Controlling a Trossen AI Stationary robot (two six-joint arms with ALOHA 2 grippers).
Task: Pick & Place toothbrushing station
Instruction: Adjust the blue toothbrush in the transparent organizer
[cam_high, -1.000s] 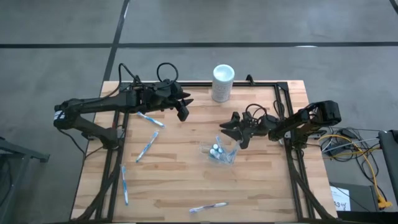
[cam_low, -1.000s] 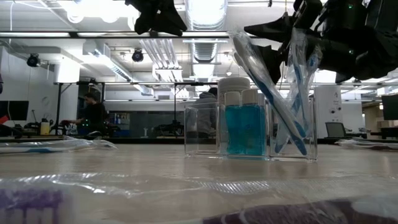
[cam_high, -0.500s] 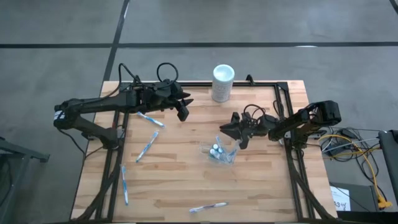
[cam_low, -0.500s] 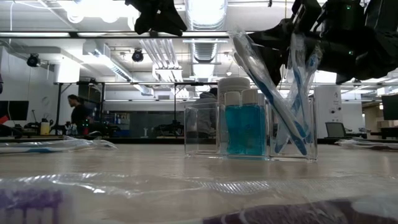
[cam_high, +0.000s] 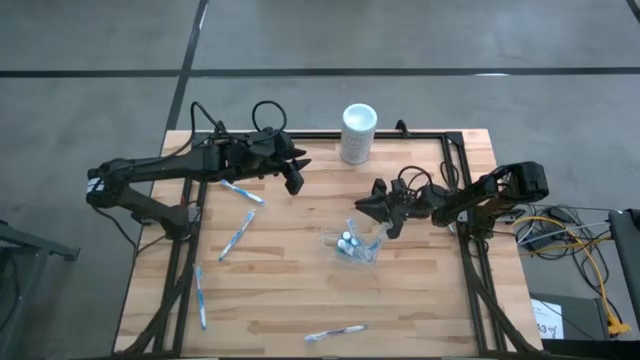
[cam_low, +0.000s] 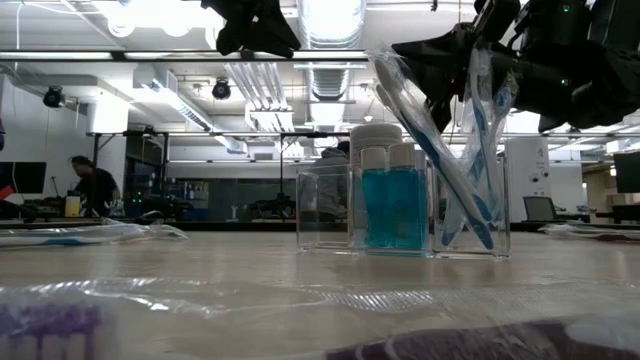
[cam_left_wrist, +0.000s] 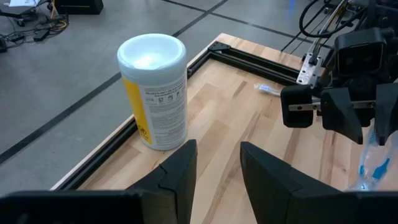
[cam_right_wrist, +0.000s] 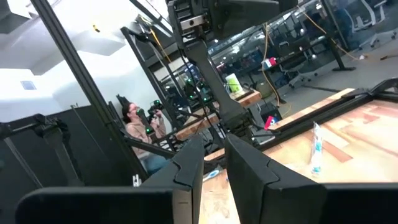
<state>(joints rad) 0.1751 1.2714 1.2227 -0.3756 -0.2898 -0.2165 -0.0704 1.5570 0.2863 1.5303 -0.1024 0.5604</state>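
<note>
Just behind and above the cup, the right gripper (cam_high: 368, 211) hovered; its grip was unclear. Mid-table, the clear cup (cam_high: 352, 246) held teal tubes (cam_low: 395, 207) and toothbrushes (cam_low: 432, 150). Far left, the left gripper (cam_high: 297, 172) stood parted, empty.

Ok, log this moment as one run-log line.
left pincer: empty, open, raised near white cylinder container | right pincer: above clear plastic organiser | several toothbrushes, one of them purple, loose on table

Even overhead light, soft shadows on table (cam_high: 300, 290). Low view: ceiling lights (cam_low: 330, 20) glare; near plastic wrap (cam_low: 250, 310) blurred.
</note>
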